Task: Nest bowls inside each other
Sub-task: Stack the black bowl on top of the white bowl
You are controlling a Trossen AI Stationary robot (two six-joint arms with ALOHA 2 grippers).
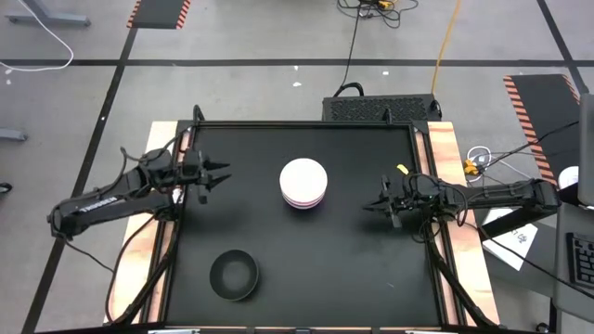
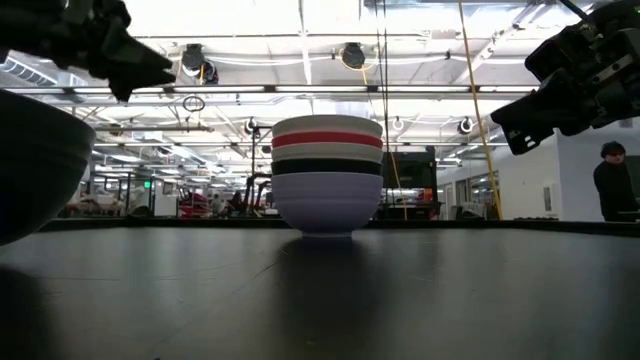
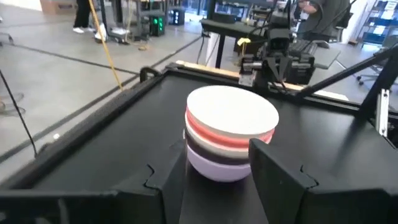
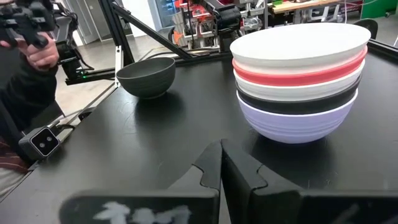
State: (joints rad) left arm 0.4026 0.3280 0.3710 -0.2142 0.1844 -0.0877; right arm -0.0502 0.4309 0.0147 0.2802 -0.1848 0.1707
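A nested stack of bowls (image 1: 303,183) stands in the middle of the table on the base of its lavender bottom bowl (image 2: 327,203). Above that sit a black, a white, a red and a white top bowl (image 4: 298,38). A single black bowl (image 1: 234,276) stands upright on its base toward the near left of the table, apart from the stack. My left gripper (image 1: 225,176) hovers open to the left of the stack, pointing at it. My right gripper (image 1: 367,206) hovers shut to the right of the stack, above the table (image 1: 371,269).
The black table top has a raised rim (image 1: 306,124) and wooden side strips (image 1: 445,148). Bare surface lies between each gripper and the stack, and on the near right. A person (image 4: 25,68) stands beyond the table's right side.
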